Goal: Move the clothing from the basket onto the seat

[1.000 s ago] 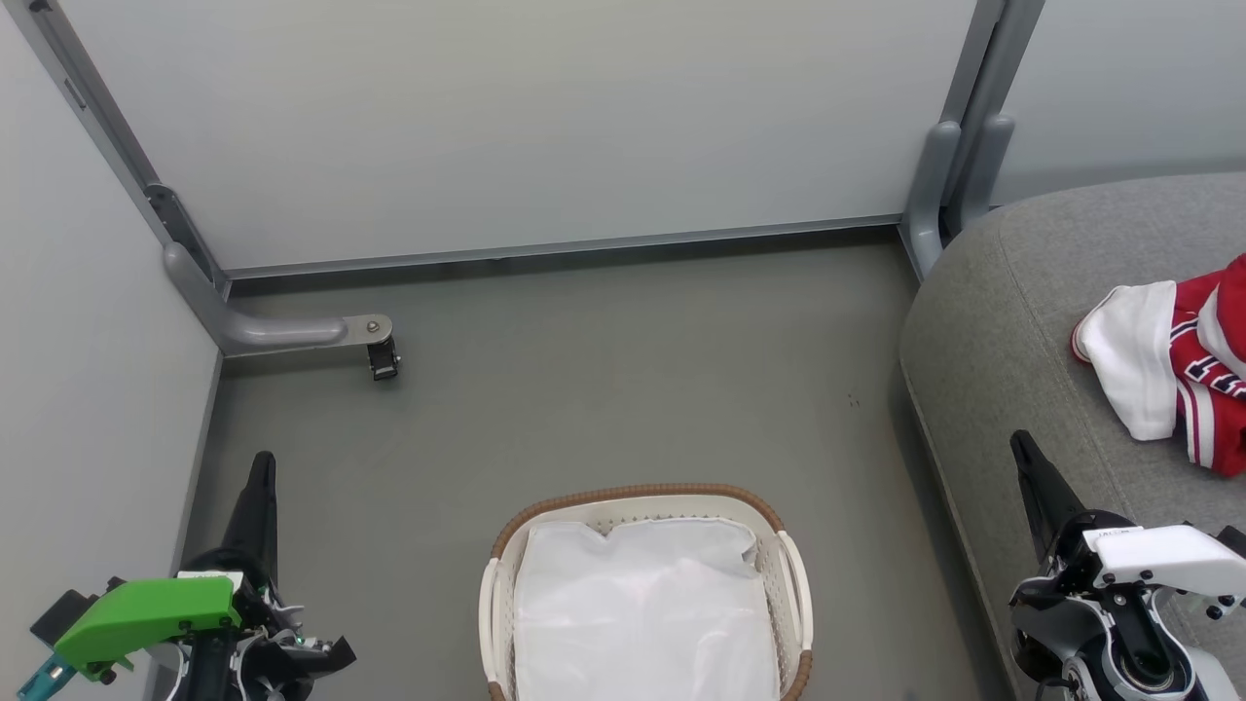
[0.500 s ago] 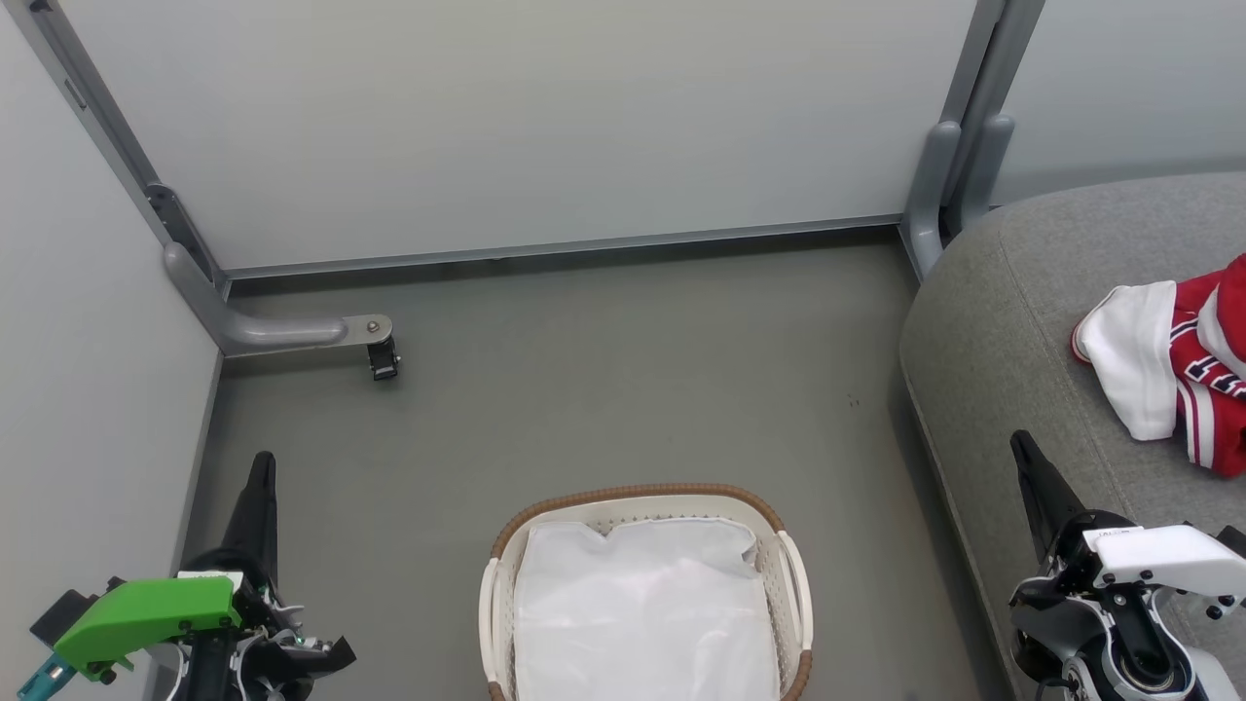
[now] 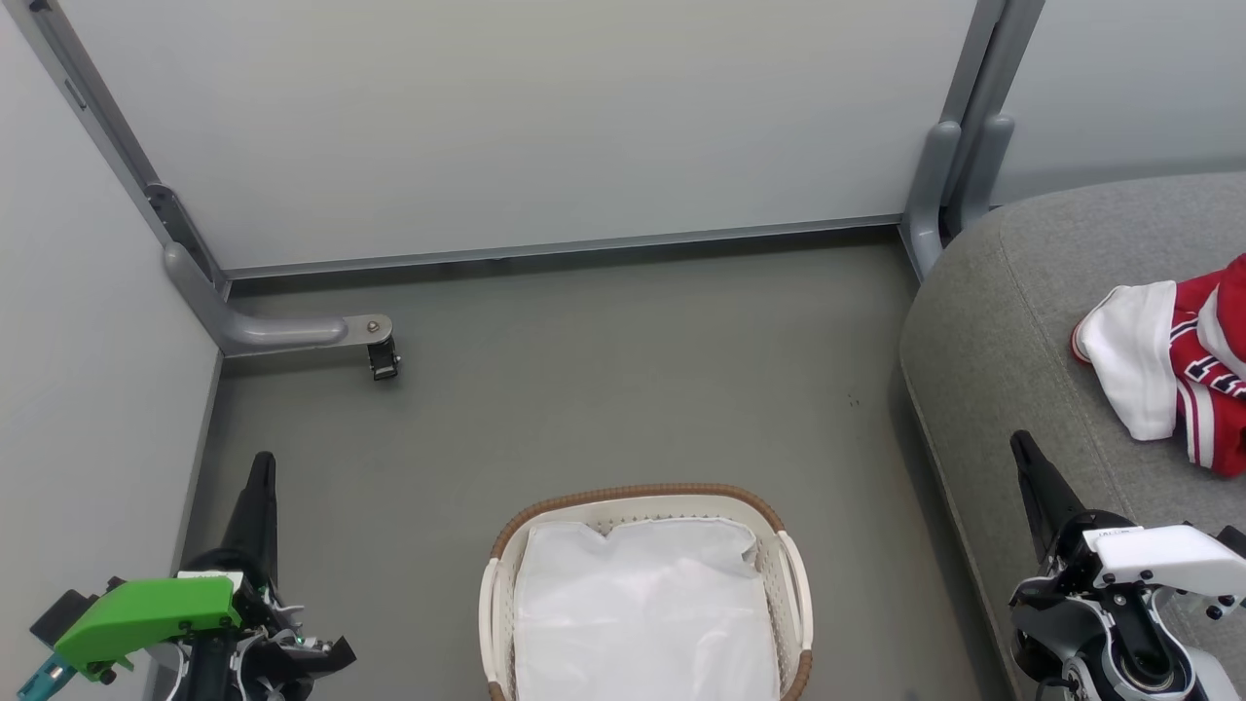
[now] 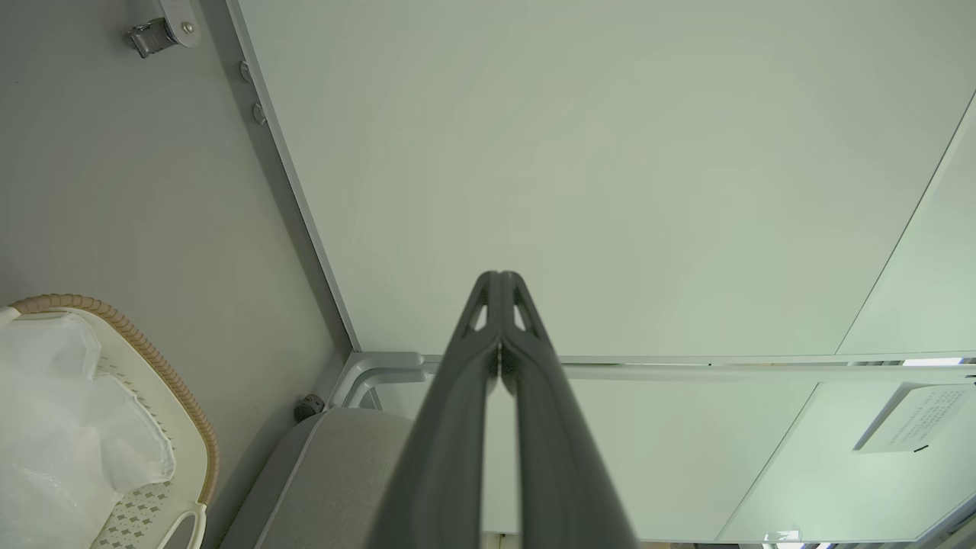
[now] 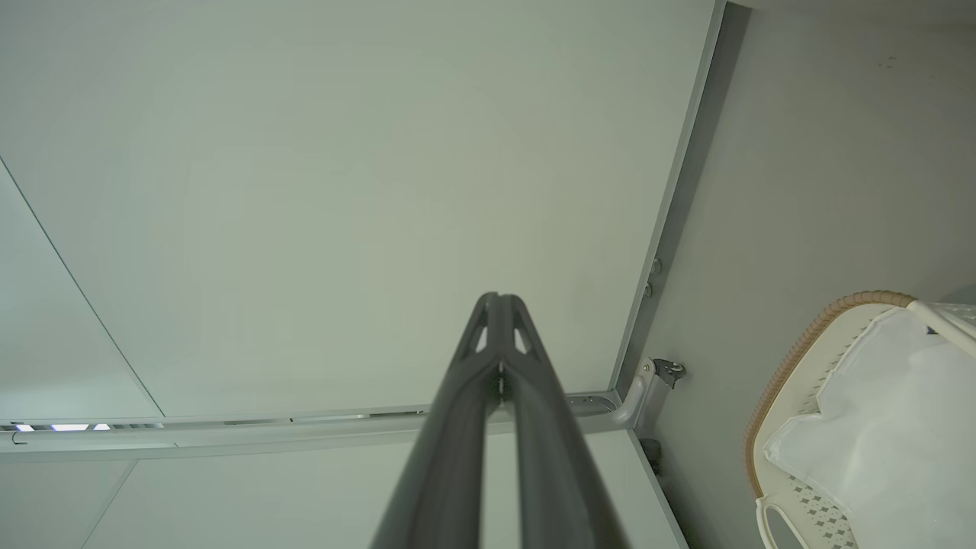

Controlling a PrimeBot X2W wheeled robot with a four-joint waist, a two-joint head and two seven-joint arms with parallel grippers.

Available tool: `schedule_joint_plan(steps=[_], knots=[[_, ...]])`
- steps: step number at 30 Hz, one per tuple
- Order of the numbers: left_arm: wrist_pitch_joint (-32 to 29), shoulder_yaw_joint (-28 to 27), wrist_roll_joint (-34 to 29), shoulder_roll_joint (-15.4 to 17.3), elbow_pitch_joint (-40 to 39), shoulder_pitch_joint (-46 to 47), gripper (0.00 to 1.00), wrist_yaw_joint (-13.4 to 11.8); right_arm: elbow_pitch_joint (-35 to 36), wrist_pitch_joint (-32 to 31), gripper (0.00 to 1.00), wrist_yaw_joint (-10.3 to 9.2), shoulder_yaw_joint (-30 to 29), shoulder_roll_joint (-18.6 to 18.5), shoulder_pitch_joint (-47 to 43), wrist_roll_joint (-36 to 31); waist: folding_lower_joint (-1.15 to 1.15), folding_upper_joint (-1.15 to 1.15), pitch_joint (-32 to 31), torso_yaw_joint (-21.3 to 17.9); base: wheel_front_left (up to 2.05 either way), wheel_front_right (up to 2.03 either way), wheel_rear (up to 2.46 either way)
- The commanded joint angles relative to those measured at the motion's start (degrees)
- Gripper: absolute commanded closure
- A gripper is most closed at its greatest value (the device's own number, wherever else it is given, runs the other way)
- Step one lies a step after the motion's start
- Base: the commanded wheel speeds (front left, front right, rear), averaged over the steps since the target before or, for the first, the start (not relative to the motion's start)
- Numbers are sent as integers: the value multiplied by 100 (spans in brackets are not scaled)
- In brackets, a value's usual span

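The red clothing [image 3: 1212, 375] with white stripes and a white inner side lies on the grey seat [image 3: 1012, 321] at the right edge. On the floor at the bottom centre stands the white basket [image 3: 790, 570] with its brown rim, holding a plain white sheet [image 3: 642, 608]. My left gripper [image 3: 263, 461] is shut and empty, left of the basket. My right gripper [image 3: 1020, 441] is shut and empty at the seat's front edge. In the wrist views both finger pairs, left gripper [image 4: 499, 277] and right gripper [image 5: 497, 299], press together with the basket [image 4: 164, 366] [image 5: 793, 358] off to one side.
Pale partition walls [image 3: 545, 127] close off the back and left. A grey metal foot with a caster [image 3: 383, 358] juts onto the floor at the back left. A grey post [image 3: 949, 180] stands beside the seat's corner. Open grey floor [image 3: 623, 380] lies beyond the basket.
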State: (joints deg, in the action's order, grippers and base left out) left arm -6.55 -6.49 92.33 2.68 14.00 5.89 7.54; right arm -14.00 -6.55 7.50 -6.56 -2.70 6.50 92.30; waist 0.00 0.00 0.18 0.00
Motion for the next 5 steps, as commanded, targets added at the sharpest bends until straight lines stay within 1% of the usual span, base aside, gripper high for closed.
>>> schedule_joint_plan(steps=[1,5], knots=[[-16,-13,18,38,-7,66,100,-10,17,-15,100,-2,-8,-34,-63,23,0,0,0,0,0,0,0],[-16,-13,18,38,-7,66,100,-10,17,-15,100,-1,-8,-34,-63,23,0,0,0,0,0,0,0]])
